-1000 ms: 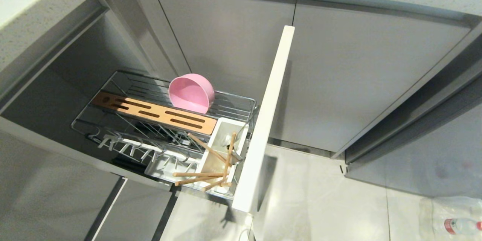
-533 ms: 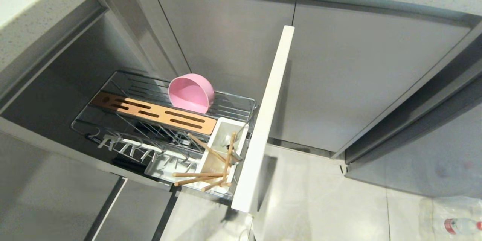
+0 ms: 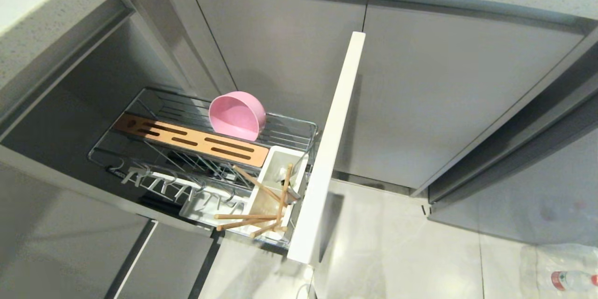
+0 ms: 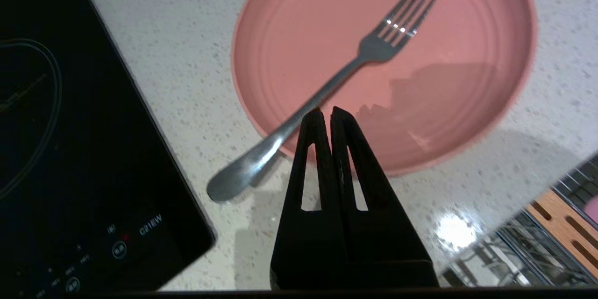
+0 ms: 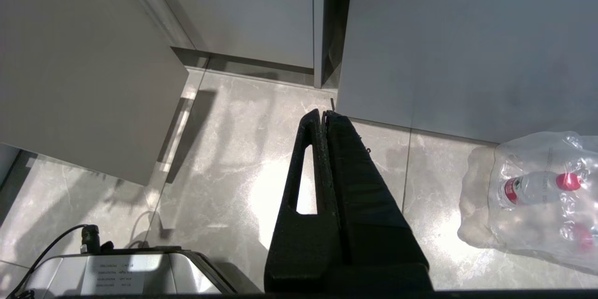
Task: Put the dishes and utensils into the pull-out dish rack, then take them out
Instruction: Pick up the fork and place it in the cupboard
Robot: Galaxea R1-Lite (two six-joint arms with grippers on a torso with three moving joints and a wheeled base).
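Nothing shifted across the last second in the pull-out dish rack (image 3: 205, 149): pink bowl (image 3: 237, 115) on edge in the wires, chopsticks (image 3: 254, 217) splayed from the white caddy (image 3: 275, 182). Loading judged half done. On the counter, pink plate (image 4: 383, 60) carrying the fork (image 4: 322, 91), tines aimed away from the left gripper (image 4: 325, 114), handle overhanging the rim. Fingers pressed together, empty. Right gripper (image 5: 323, 117) shut above the floor.

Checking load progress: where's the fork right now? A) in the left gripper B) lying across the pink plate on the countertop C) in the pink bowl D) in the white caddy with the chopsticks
B: the left wrist view shows the fork lying across the pink plate on the countertop, its handle past the rim; the shut left gripper holds nothing.
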